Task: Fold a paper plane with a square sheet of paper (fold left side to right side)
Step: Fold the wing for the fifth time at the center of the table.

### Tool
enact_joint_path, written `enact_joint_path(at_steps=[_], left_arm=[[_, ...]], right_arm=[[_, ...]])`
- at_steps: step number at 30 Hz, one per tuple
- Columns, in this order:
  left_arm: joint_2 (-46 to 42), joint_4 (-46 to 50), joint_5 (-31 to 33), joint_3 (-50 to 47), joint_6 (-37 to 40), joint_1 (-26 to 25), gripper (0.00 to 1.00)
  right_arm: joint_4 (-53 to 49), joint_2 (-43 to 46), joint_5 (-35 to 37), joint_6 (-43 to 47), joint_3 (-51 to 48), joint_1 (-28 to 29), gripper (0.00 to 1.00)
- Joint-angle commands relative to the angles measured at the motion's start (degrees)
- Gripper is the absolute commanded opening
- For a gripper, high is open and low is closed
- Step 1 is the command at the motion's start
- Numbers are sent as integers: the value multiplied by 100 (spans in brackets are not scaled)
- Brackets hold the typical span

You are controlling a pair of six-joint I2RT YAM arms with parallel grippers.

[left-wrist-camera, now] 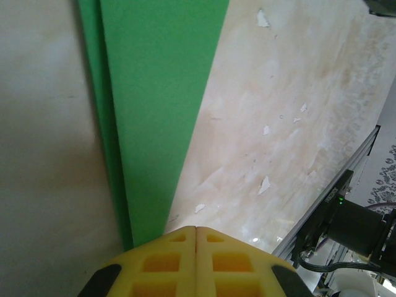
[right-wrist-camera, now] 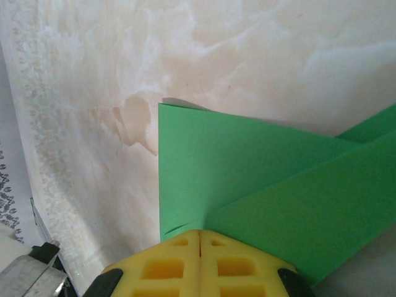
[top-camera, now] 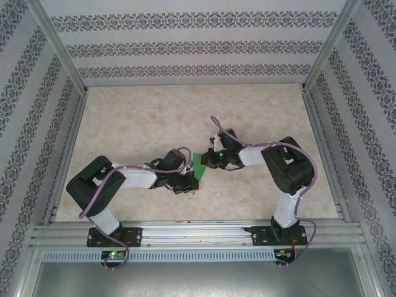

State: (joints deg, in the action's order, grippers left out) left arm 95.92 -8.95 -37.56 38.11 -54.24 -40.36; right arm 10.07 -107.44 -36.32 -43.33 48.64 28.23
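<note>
The green square sheet of paper [top-camera: 199,163] lies partly folded in the middle of the table, between my two grippers. In the left wrist view the sheet [left-wrist-camera: 154,117] shows as a long narrowing strip with a second layer along its left edge. Its tip runs under my left gripper [left-wrist-camera: 195,229], whose yellow fingers are shut, seam just right of the paper. My right gripper [right-wrist-camera: 199,232] is shut too, tips on the sheet's [right-wrist-camera: 247,173] near edge, where a slanted flap edge begins. I cannot tell if any paper is nipped. From above, the left gripper [top-camera: 189,184] and right gripper [top-camera: 210,161] flank the paper.
The marble-patterned table [top-camera: 154,117] has patterned walls on three sides and metal posts at the corners. An aluminium rail [top-camera: 198,234] with both arm bases runs along the near edge; the rail [left-wrist-camera: 328,204] also borders the left wrist view.
</note>
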Motion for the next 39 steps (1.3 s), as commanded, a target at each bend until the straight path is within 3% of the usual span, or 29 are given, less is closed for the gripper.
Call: enact_joint_path(at_steps=[1,39], left_arm=[[100,-320,-136,-86,-126,72,3],[121,-600,-146,-844,-346,-93,2]], right_arm=[[-837,-365,402,158,-137,-20,0],[-1446,-461,677,374,109,15,0]])
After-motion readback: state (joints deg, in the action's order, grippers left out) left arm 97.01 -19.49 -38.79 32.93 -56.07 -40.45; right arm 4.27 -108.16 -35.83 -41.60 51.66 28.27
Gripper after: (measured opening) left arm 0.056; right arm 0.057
